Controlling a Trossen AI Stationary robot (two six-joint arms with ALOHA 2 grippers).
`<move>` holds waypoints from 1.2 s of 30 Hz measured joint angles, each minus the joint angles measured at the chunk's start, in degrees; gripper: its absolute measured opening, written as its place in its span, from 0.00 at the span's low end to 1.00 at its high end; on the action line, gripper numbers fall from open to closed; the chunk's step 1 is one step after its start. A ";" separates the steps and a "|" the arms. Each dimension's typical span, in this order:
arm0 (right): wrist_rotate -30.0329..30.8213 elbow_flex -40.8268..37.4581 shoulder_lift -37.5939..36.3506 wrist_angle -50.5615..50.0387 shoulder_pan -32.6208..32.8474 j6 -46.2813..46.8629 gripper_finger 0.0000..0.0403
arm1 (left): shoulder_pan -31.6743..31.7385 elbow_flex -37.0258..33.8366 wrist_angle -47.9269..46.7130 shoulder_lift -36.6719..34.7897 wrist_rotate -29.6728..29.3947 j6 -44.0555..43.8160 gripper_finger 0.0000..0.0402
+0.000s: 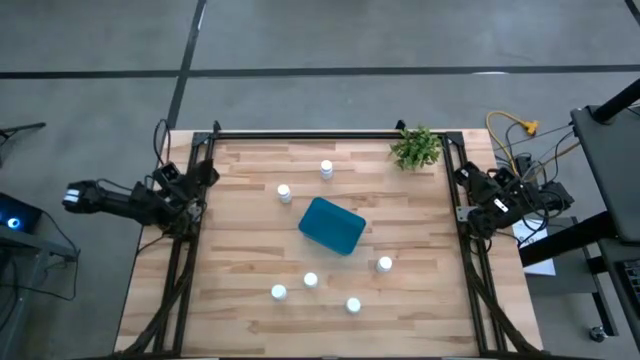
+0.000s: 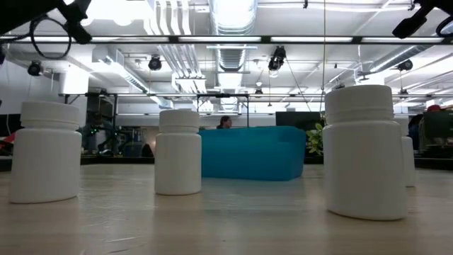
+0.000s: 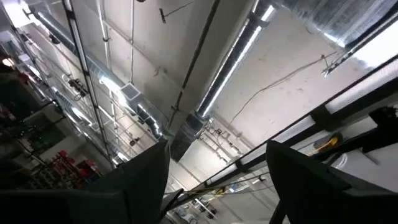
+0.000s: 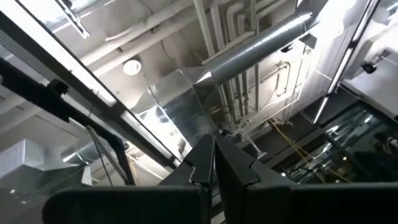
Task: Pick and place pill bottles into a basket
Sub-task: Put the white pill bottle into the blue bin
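Though tiny, six white pill bottles (image 1: pixel 285 193) (round-capped) ring teal basket (image 1: pixel 331 225).

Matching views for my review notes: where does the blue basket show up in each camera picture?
High view: the basket lies tilted at the table's middle, pill bottles scattered around it.
Low view: the basket sits mid-picture, behind the near bottles.
Left wrist view: not in it; only ceiling.
Right wrist view: not in it; only ceiling.
Shared landmark: the potted plant, at the table's far right corner from above, peeks out beside the basket's right end in the low view.
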 joint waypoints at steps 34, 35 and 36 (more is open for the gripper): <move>-10.04 82.13 54.45 -113.91 -0.01 -9.51 0.02 | -0.01 8.82 0.03 9.93 3.31 4.24 0.03; -10.97 84.53 56.48 -117.18 0.00 -10.28 0.02 | -0.01 8.82 0.05 9.88 3.29 4.24 0.03; -11.71 86.80 58.48 -119.94 -0.02 -10.97 0.02 | -0.01 8.82 0.07 9.88 3.31 4.24 0.03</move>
